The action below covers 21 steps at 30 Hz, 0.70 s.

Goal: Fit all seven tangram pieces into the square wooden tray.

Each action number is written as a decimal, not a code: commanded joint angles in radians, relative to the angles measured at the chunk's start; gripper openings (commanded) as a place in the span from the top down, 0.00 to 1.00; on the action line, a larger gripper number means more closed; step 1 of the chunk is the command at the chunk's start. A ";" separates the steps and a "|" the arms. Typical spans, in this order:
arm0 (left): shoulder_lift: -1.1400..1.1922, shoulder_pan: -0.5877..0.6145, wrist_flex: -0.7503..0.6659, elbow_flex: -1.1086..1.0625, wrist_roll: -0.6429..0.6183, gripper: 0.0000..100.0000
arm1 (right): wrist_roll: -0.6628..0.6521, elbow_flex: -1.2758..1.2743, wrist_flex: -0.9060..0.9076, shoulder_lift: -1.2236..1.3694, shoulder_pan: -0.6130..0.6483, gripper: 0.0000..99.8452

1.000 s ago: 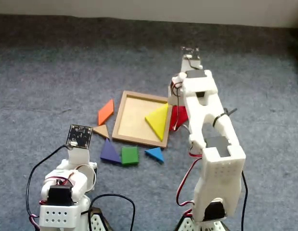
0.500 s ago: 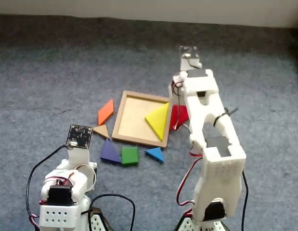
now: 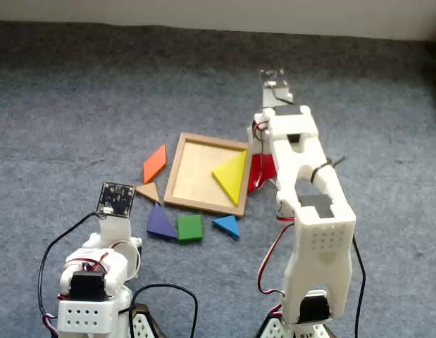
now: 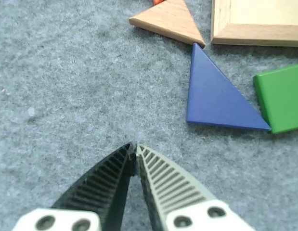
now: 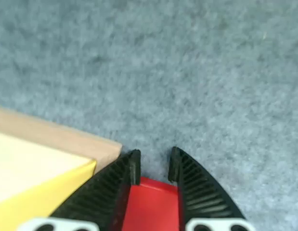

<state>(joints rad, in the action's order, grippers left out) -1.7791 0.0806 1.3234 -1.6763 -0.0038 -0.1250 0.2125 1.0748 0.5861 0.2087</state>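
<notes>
The square wooden tray (image 3: 172, 176) lies mid-table with a yellow triangle (image 3: 232, 176) inside it, against its right wall. A red piece (image 3: 263, 169) sits just outside that wall, under the right arm. My right gripper (image 5: 153, 166) is part open at the red piece (image 5: 153, 207), one finger on each side, beside the tray's corner (image 5: 57, 137). An orange parallelogram (image 3: 154, 163), tan triangle (image 3: 148, 191), purple-blue triangle (image 3: 160, 222), green square (image 3: 190, 227) and small blue triangle (image 3: 226, 224) lie on the carpet around the tray. My left gripper (image 4: 136, 146) is shut and holds nothing, short of the purple-blue triangle (image 4: 216, 101).
Grey carpet covers the table. The left arm's base (image 3: 91, 289) stands at the front left, the right arm's base (image 3: 316, 282) at the front right. A pale wall edge runs along the back.
The right arm has come down slightly, and the red piece has stayed where it was. The left arm has kept still.
</notes>
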 commanded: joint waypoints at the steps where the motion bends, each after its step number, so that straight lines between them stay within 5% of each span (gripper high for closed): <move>1: -0.030 0.012 0.003 -0.019 -0.008 0.99 | -0.120 0.070 0.173 -0.044 0.010 0.89; 11: -0.030 0.012 0.003 -0.019 -0.008 0.99 | -0.347 0.162 0.506 -0.079 -0.054 0.89; 21: -0.030 0.012 0.003 -0.019 -0.008 0.99 | -0.279 0.381 0.687 -0.090 -0.073 0.93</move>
<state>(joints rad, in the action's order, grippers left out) -1.7791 0.0806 1.3234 -1.6763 -0.0038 -0.4595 0.5102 1.7331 0.5831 0.1427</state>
